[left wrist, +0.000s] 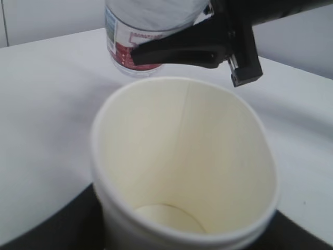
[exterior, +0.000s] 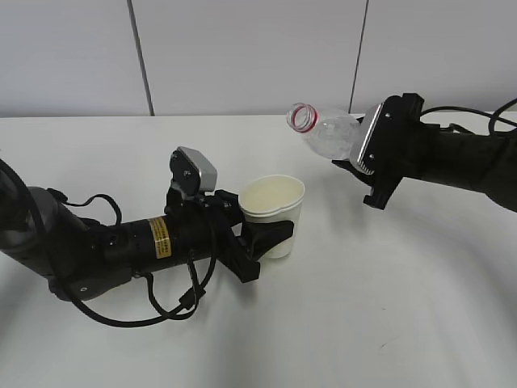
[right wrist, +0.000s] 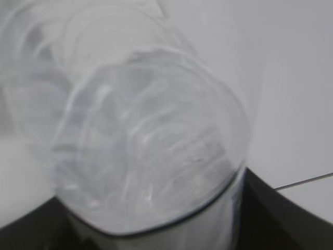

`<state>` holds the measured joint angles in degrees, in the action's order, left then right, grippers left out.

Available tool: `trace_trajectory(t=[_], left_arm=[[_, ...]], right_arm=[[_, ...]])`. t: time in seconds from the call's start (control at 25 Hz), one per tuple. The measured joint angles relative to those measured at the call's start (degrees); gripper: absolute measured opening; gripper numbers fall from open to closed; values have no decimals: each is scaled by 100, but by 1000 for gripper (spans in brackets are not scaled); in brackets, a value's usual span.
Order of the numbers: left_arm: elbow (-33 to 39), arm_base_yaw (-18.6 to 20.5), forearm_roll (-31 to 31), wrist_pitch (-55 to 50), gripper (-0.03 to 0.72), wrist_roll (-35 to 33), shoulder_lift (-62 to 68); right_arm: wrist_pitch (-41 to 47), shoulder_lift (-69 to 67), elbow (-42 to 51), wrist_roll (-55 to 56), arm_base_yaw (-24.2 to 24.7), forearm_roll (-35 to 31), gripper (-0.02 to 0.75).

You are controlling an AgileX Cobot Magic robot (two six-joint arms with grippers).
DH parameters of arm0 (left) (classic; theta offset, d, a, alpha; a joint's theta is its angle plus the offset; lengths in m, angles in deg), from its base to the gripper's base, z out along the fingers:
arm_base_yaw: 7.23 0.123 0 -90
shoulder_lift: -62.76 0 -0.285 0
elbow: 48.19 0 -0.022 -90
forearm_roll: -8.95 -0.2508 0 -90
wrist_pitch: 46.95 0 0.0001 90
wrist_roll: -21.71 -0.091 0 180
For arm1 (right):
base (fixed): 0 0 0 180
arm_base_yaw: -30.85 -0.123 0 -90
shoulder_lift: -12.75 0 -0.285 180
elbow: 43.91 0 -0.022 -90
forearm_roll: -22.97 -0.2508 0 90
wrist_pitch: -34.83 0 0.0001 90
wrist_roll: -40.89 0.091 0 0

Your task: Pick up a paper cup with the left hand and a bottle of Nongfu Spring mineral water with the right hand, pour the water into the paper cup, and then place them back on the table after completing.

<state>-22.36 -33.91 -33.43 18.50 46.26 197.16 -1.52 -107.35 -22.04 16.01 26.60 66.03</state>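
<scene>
Bench [exterior: 420, 307]: plain white top, carrying the cup and both arms' work; a grey panelled wall stands behind it.
Left arm [exterior: 121, 242]: black, yellow sticker on it, lying low across the left of the bench and reaching right toward the cup.
Right arm [exterior: 460, 162]: black, coming in from the right edge, raised above the bench.
Water bottle [exterior: 331, 133]: clear plastic, red ring at its open mouth, no cap to be seen; tilted with its long axis running from the right gripper leftward, mouth leading. Held in the air.
Paper cup [exterior: 279, 212]: white, upright, mouth open; whether its base rests on the bench or hangs just above, I cannot tell. The left wrist view shows its inside dry.
Left gripper [exterior: 271, 234]: fingers pinching the cup wall from either side.
Right gripper [exterior: 363, 166]: clamped around the bottle's body.
Key relation: the bottle mouth sits above and to the right of the cup rim, near it but not over the opening.
Judgement: the pour needs the mouth brought left over the cup, then more tilt.
</scene>
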Motion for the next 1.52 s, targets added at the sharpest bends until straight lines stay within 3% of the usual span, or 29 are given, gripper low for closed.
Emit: trace_trajectory(t=[0.72,1.52], left_arm=[[0,0,102,0,394,10,0],[0,0,107,0,394,45,0]], right_arm=[[309,35,-51,-1477,0,-331,455],[460,44,-184,-2398,-9,-706,455]])
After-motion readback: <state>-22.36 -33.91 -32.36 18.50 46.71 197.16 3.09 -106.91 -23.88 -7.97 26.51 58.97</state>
